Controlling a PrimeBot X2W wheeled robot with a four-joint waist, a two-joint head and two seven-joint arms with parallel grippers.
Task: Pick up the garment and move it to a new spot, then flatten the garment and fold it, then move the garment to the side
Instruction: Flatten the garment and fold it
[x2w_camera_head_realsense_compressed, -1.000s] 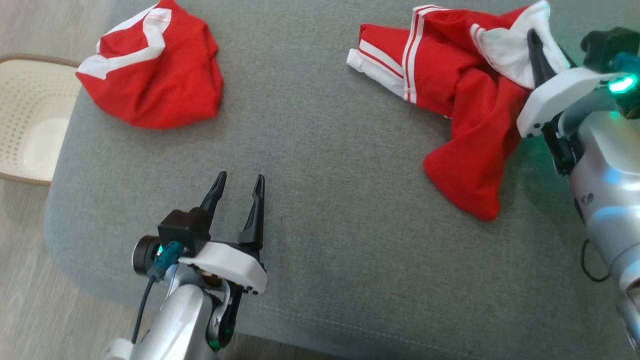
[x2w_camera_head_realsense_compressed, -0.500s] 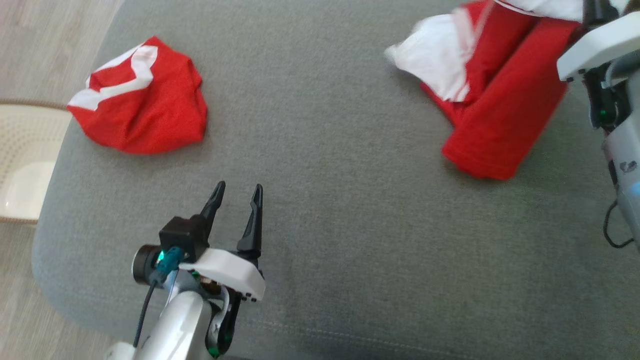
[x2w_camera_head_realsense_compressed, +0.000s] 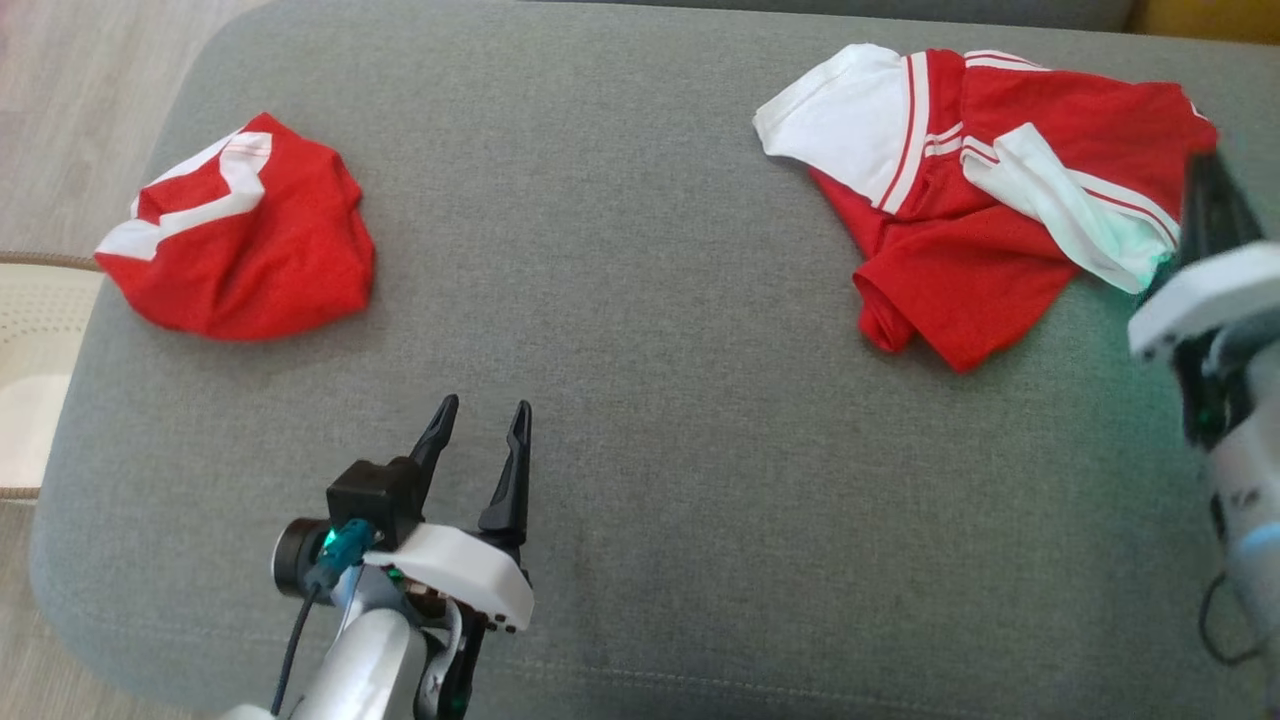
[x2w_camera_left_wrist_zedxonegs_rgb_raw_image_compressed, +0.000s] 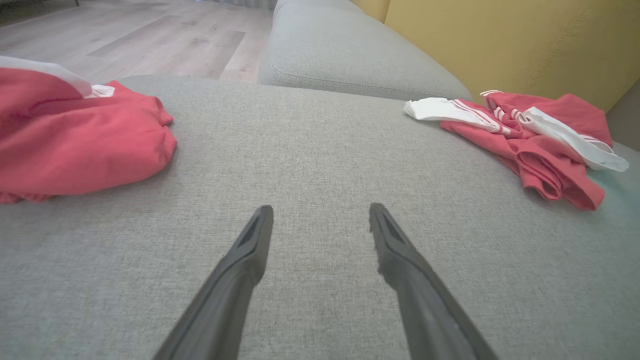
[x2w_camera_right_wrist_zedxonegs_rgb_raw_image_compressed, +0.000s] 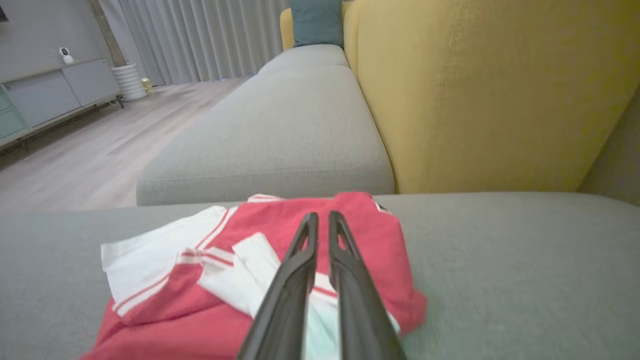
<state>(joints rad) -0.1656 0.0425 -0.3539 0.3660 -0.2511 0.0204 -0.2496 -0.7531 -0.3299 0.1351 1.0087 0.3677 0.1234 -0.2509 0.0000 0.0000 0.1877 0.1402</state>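
Observation:
The red garment with white sleeves and stripes (x2w_camera_head_realsense_compressed: 960, 270) lies crumpled on the grey seat cushion (x2w_camera_head_realsense_compressed: 640, 330) at the back right; it also lies at the right in the left wrist view (x2w_camera_left_wrist_zedxonegs_rgb_raw_image_compressed: 535, 145). My right gripper (x2w_camera_head_realsense_compressed: 1212, 195) hovers at the garment's right edge. Its fingers (x2w_camera_right_wrist_zedxonegs_rgb_raw_image_compressed: 322, 216) are pressed almost together above the cloth with nothing between them. My left gripper (x2w_camera_head_realsense_compressed: 478, 420) stands open over bare cushion near the front, and its fingers (x2w_camera_left_wrist_zedxonegs_rgb_raw_image_compressed: 320, 215) hold nothing.
A second red and white garment (x2w_camera_head_realsense_compressed: 240, 245) lies bunched at the cushion's left end. A pale perforated basket (x2w_camera_head_realsense_compressed: 25, 330) stands on the floor past the left edge. A yellow backrest (x2w_camera_right_wrist_zedxonegs_rgb_raw_image_compressed: 475, 90) and another grey cushion (x2w_camera_right_wrist_zedxonegs_rgb_raw_image_compressed: 280, 145) lie behind.
The head camera has shifted. The right gripper held the garment lifted and swinging; the garment now rests on the cushion, spread wider, and the gripper is off it. The left gripper stays put.

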